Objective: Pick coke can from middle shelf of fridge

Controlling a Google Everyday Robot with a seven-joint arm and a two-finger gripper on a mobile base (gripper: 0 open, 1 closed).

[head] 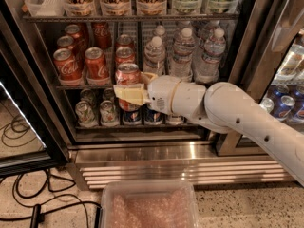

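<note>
Camera view showed the robot's white arm [237,118] reaching from the right into the fridge [190,156], its gripper [132,95] apparently closed around a coke can [127,74] at the front edge of the middle shelf [85,86]. A cream finger [128,94] crossed the can's body. Other red cans [97,63] stood to its left and water bottles [183,51] to its right.

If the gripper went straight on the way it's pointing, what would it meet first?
Probably the front coke can on the middle shelf, right ahead of the gripper; depth is unclear, so they may be touching.
</note>
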